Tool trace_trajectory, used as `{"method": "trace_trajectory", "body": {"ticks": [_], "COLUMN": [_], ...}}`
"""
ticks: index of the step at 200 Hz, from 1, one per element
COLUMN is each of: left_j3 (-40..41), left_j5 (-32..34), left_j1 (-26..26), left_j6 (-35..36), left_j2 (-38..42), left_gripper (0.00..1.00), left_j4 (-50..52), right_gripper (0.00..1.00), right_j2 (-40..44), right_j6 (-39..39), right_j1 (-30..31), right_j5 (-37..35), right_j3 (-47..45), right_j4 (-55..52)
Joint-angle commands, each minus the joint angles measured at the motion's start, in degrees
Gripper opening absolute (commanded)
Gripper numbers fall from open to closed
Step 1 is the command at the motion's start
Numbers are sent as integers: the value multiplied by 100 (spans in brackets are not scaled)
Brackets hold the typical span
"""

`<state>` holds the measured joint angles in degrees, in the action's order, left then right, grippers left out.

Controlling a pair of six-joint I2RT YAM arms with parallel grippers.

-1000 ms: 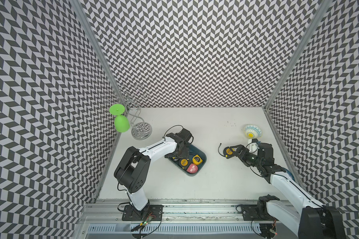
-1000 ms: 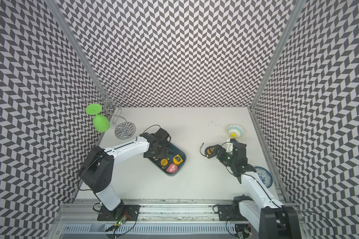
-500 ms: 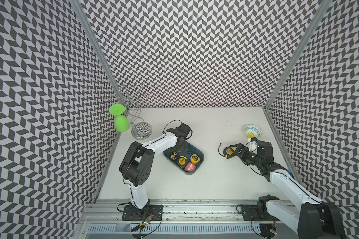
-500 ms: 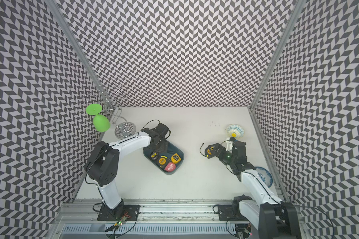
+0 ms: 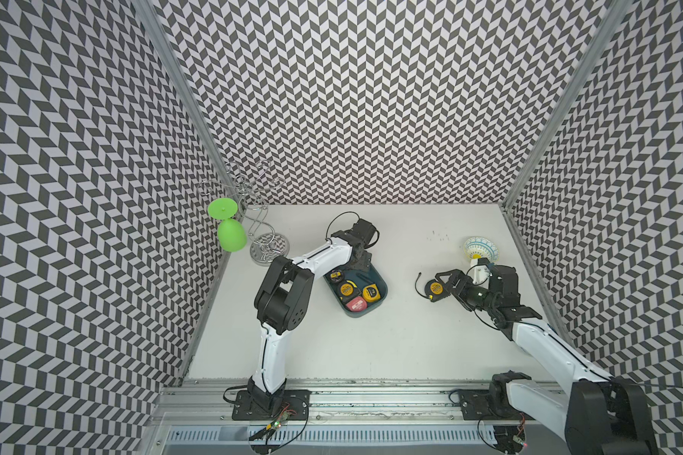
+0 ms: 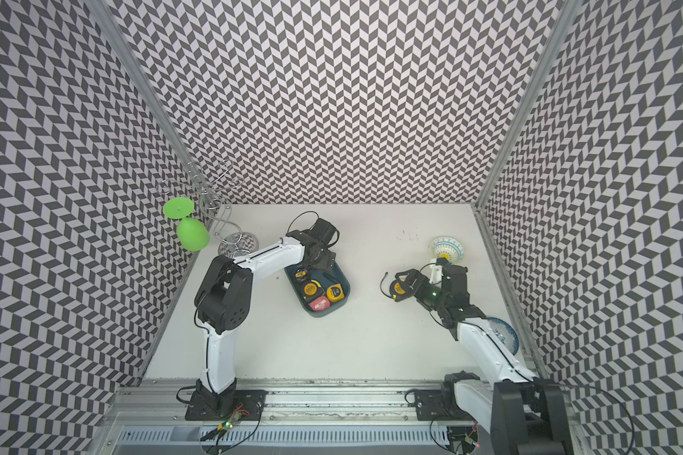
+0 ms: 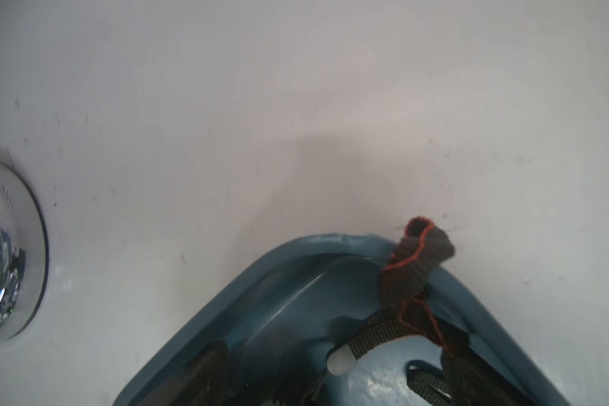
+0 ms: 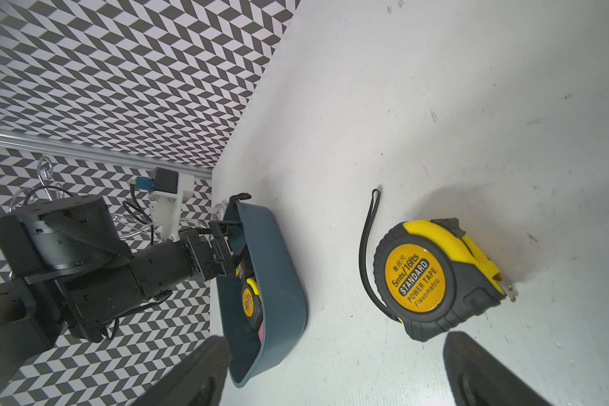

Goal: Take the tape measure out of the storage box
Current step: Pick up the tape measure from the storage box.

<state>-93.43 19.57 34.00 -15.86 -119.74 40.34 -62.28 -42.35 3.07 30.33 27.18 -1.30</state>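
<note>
Robotics lab test cell, chevron-patterned walls point(image 5: 371, 98) on three sides, white surface point(image 5: 371, 335), left arm point(image 5: 271, 354) and right arm point(image 5: 545, 342) bolted to an aluminium rail point(image 5: 371, 388), exposed wiring point(image 5: 280, 423).

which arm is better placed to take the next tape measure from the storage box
Left. Its open jaws are at the storage box, beside the tape measures inside; the right arm sits apart, by the tape measure already out.

A dark teal, shallow rectangular plastic storage box point(image 5: 374, 306) lay on the white tabletop point(image 5: 371, 346). It held 3 yellow-and-black tape measures point(image 5: 346, 289) and 1 pink tape measure point(image 5: 355, 304). The left gripper point(image 5: 361, 263) hung over its far end. Another yellow-and-black tape measure point(image 5: 435, 289) lay well apart from the box, at the right gripper point(image 5: 443, 285).
</note>
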Motion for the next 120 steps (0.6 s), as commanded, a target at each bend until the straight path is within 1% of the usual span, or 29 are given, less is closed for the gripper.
{"method": "trace_trajectory", "body": {"ticks": [1, 23, 59, 74, 120], "left_j3": [-420, -564, -233, -213, -595], "left_j5": [-164, -183, -216, -261, -286], "left_j1": [371, 493, 418, 397, 252], "left_j6": [234, 93, -307, -342, -399], "left_j2": [-194, -246, 244, 376, 181], "left_gripper": [100, 100, 100, 100, 100], "left_j4": [-253, -15, 209, 262, 624], "right_gripper": [99, 100, 100, 100, 99], "right_j2": [-86, -134, -214, -278, -423], "right_j6": [126, 157, 271, 269, 275], "right_j1": [-26, -26, -26, -26, -17], "right_j5": [-2, 10, 93, 150, 284], "right_j3": [194, 282, 419, 408, 436], "right_j4": [146, 124, 80, 129, 234]}}
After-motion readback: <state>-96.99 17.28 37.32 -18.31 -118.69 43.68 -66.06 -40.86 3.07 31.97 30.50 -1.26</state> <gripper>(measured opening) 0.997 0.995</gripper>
